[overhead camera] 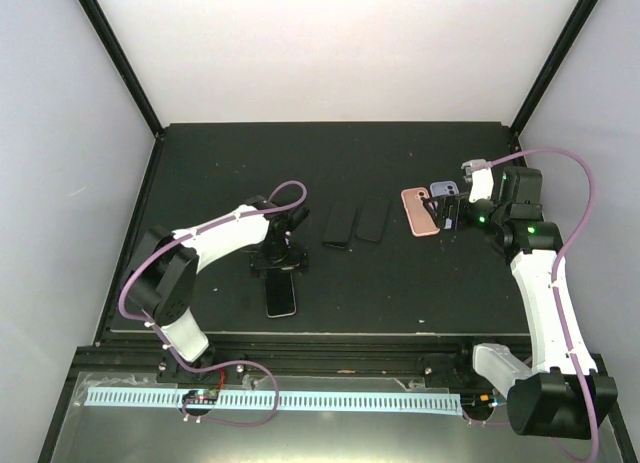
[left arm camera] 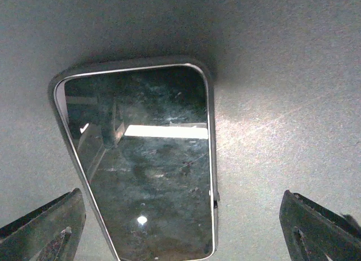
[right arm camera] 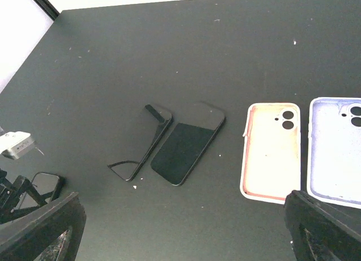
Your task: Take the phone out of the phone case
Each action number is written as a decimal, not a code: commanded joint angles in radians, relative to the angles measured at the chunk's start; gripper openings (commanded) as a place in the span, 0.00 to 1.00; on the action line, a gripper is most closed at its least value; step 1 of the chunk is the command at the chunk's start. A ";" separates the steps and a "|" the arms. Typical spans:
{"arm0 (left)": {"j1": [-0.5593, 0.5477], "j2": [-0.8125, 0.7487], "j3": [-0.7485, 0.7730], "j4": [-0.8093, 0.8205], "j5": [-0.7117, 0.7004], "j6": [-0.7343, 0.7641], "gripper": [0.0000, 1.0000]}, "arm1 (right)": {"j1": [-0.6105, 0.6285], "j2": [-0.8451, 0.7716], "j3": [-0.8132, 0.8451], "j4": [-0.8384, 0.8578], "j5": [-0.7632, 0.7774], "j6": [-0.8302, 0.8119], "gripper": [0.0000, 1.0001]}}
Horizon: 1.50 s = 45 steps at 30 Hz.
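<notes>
A dark-screened phone in a thin grey case (overhead camera: 281, 295) lies face up on the black table, near the front edge. In the left wrist view the cased phone (left arm camera: 141, 159) fills the middle. My left gripper (overhead camera: 280, 258) hovers just over its far end, open and empty (left arm camera: 180, 238), with its fingers wide on either side. My right gripper (overhead camera: 452, 215) is open and empty (right arm camera: 180, 238) over the table beside two empty cases at the right.
Two bare black phones (overhead camera: 340, 225) (overhead camera: 373, 220) lie side by side mid-table and show in the right wrist view (right arm camera: 141, 142) (right arm camera: 189, 142). An empty pink case (right arm camera: 271, 151) and an empty lavender case (right arm camera: 338, 154) lie at the right. A black frame rims the table.
</notes>
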 commanded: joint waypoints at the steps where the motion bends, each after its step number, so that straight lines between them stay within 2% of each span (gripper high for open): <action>1: 0.010 -0.015 0.011 -0.047 0.012 -0.050 0.96 | -0.002 -0.007 -0.006 0.019 -0.032 0.011 0.96; 8: 0.017 -0.004 -0.033 -0.020 0.027 -0.054 0.97 | -0.003 0.002 -0.005 0.016 -0.036 0.010 0.96; 21: 0.046 0.019 -0.083 0.009 0.034 -0.069 0.93 | -0.003 0.021 -0.004 0.015 -0.018 0.013 0.97; 33: 0.048 0.059 -0.076 0.066 0.077 -0.040 0.91 | -0.002 0.029 -0.004 0.015 -0.016 0.014 0.96; 45: 0.049 0.101 -0.083 0.075 0.048 -0.068 0.87 | -0.003 0.037 -0.004 0.015 -0.009 0.016 0.97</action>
